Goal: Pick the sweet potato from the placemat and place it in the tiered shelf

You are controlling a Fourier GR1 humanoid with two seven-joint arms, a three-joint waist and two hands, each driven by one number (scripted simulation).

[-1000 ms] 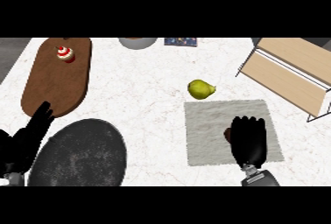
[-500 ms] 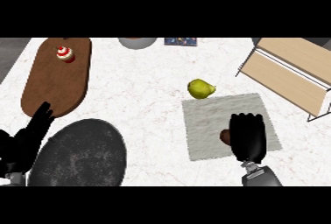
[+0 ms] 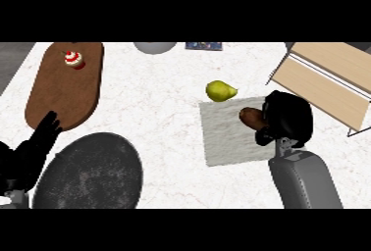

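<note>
Brown sweet potato, clamped in the curled right hand over the placemat. Lift it clear first, then swing toward the shelf just beyond the hand.

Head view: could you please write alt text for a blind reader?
The right hand curls round the sweet potato at the placemat's right edge; a wooden shelf stands to its right. The left hand rests open at lower left.
</note>
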